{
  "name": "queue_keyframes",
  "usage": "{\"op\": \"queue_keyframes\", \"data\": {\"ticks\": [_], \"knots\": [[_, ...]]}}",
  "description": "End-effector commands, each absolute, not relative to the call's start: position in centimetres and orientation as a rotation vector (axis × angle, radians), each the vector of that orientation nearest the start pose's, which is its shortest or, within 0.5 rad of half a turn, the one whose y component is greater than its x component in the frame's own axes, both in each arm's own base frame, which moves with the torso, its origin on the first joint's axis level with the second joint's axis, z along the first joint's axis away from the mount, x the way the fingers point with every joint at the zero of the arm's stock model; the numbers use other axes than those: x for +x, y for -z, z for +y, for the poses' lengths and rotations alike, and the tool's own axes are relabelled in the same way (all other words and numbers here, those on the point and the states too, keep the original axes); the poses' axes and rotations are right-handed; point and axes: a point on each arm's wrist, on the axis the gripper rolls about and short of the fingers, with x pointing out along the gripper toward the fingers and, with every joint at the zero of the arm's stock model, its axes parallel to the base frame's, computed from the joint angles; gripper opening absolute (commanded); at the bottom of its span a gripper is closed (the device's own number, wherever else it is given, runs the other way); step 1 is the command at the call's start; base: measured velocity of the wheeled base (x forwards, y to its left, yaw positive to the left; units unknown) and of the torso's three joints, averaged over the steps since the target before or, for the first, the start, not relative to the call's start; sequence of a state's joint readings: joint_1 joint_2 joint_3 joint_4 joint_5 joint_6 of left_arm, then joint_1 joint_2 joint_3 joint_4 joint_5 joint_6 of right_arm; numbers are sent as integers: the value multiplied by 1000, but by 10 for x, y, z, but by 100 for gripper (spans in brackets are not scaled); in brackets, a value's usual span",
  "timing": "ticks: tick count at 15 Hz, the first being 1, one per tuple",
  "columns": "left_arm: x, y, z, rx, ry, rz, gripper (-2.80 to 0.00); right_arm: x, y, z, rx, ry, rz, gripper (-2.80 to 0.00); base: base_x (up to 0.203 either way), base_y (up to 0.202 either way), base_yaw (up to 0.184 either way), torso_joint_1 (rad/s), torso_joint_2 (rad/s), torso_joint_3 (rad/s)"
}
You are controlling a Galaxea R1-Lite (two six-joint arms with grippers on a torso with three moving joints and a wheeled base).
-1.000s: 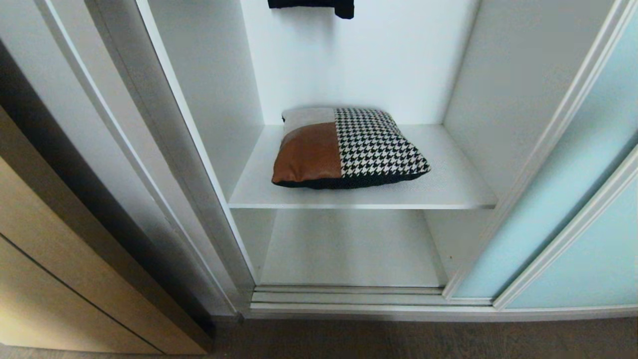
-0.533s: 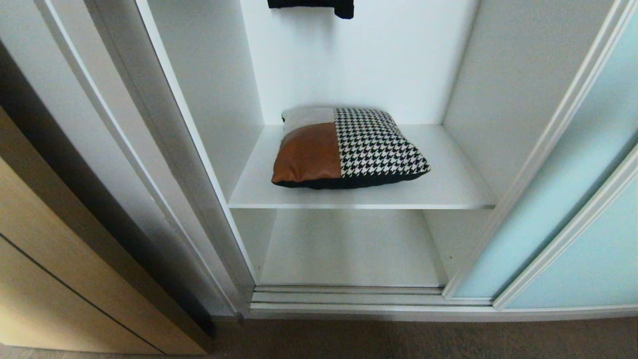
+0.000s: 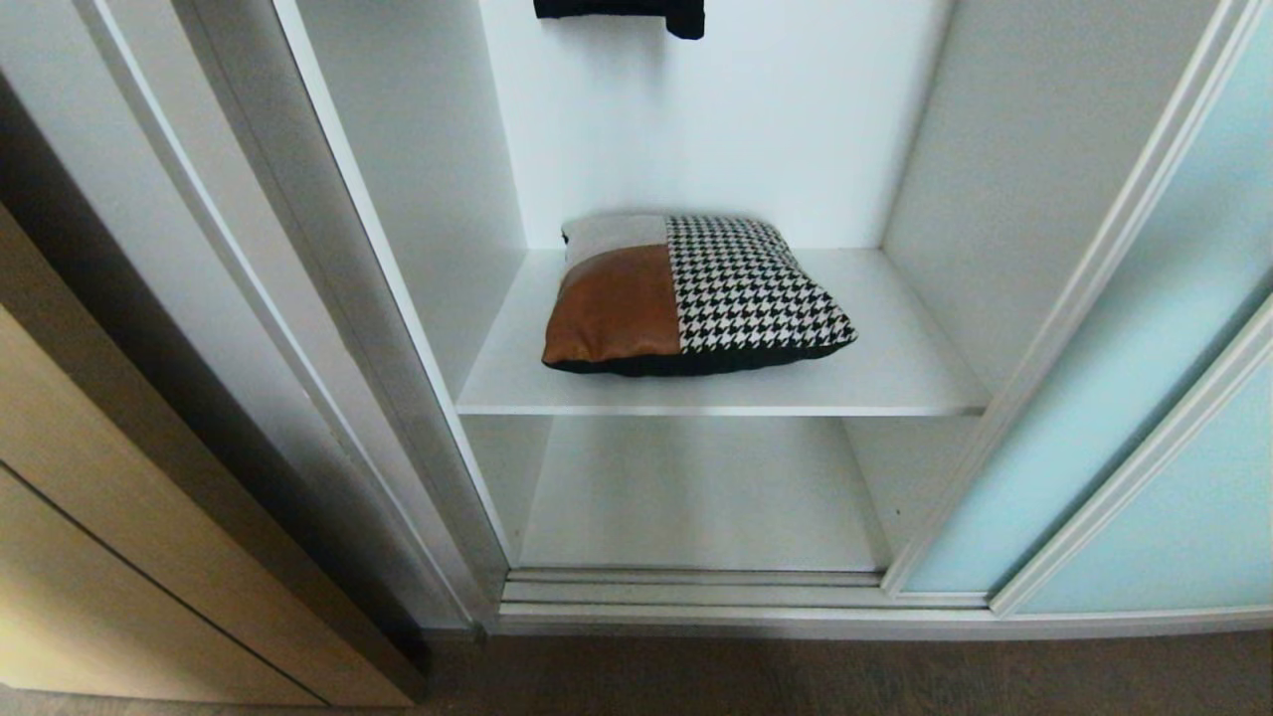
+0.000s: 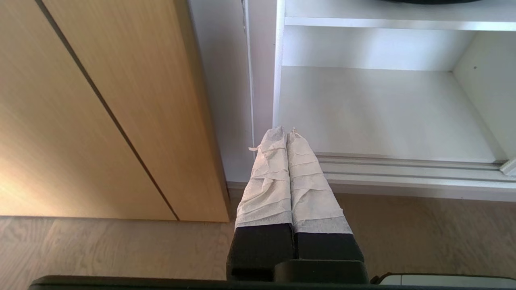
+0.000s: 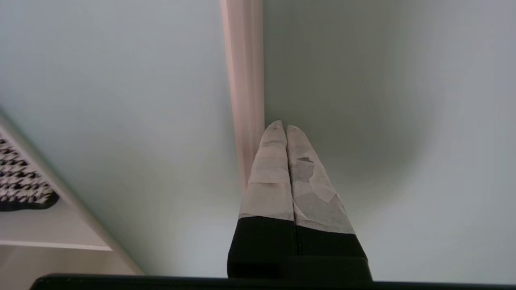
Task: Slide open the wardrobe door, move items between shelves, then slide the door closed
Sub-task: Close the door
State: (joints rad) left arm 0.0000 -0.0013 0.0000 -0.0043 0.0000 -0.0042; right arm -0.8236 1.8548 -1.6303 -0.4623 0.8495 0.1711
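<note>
Your wardrobe stands open: the sliding door (image 3: 1124, 398) is pushed over to the right, its frosted aqua glass and pale frame covering the right part of the opening. The cushion (image 3: 691, 293) lies flat on the upper shelf (image 3: 895, 383), a little left of the middle and toward the far wall, with bare board on both sides of it. The lower shelf (image 3: 696, 497) below it holds nothing that shows here.

Neither arm appears from the head camera. Your right gripper (image 5: 281, 127) has its taped fingers pressed together with nothing between them, and it points at the glass of the door, right beside an upright frame strip (image 5: 244, 80); whether the tips touch the glass you cannot tell. From that wrist the cushion's houndstooth corner (image 5: 22, 185) shows off to the side, so the cushion lies to the left of this gripper and further into the wardrobe. Your left gripper (image 4: 286, 131) is also pressed shut and empty, low down near the floor (image 4: 121, 249), aimed at the left front corner of the lower shelf beside a wooden cabinet (image 4: 100, 100).

By my reading the cushion stays where it lies and closing the door comes next. The right arm looks the likelier one to do it, and it must push the door's frame to the left
</note>
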Motion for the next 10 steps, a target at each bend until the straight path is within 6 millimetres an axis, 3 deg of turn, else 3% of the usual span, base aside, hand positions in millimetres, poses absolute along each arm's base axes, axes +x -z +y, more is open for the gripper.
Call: {"op": "queue_keyframes", "data": {"ticks": [1,6,10], "knots": [[-23,-76,0,-5,0,-3,-280,257,-349,-239,-5,-83,-154,-280,0,0,0,0,0,0],[-23,-76,0,-5,0,-3,-280,253,-355,-193,4,-174,-153,-280,0,0,0,0,0,0],[-23,-76,0,-5,0,-3,-280,239,-360,-155,10,-246,-155,-280,0,0,0,0,0,0]]}}
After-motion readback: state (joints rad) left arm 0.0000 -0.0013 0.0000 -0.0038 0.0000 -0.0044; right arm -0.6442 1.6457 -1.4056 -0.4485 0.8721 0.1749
